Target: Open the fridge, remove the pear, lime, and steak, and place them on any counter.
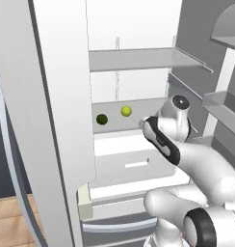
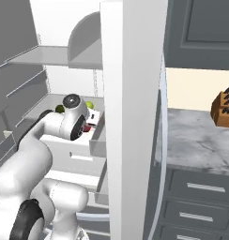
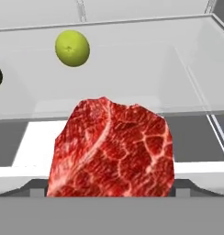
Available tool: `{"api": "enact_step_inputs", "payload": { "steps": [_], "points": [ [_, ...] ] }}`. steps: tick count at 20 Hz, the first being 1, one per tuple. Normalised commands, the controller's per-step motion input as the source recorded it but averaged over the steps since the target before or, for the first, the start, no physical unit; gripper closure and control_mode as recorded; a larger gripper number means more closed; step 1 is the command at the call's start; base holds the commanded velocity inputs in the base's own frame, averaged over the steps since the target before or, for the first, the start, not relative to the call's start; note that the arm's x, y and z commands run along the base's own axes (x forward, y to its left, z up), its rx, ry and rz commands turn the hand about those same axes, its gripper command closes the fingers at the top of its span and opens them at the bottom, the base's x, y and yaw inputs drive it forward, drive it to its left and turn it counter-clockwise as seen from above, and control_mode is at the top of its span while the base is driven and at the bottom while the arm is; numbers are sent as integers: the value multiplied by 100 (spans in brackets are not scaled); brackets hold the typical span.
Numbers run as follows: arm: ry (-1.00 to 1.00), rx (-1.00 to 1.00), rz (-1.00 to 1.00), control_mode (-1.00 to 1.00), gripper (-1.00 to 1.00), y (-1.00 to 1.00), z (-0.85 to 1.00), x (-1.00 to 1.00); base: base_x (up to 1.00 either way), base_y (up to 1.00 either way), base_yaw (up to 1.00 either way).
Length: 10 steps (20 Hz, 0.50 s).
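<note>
Two fridge [image 1: 61, 120] doors stand swung wide, baring the white interior, where the arm reaches in over a shelf. At three o'clock of the fridge in the right base view lies the marbled counter [image 2: 196, 140], with a brown knife block [image 2: 225, 108] at its far right. In the hand view the steak [image 3: 111, 149] sits close before the camera, low and central; the fingertips show on either side of its lower edge, but I cannot tell whether the gripper clasps it or stands released. On the shelf beyond, the pear [image 3: 72, 47] lies at eleven o'clock of the steak, and the lime [image 1: 101, 118] rests near the pear, at its nine o'clock.
</note>
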Motion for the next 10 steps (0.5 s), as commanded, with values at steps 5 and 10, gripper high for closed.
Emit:
{"api": "enact_step_inputs", "payload": {
  "steps": [5, 10],
  "points": [
    [14, 0, 3, -100, 100, 30, 62, -74, 0, 0, 0],
    [4, 0, 3, 100, 100, 0, 6, -24, -54, 0, 1]
  ]
}}
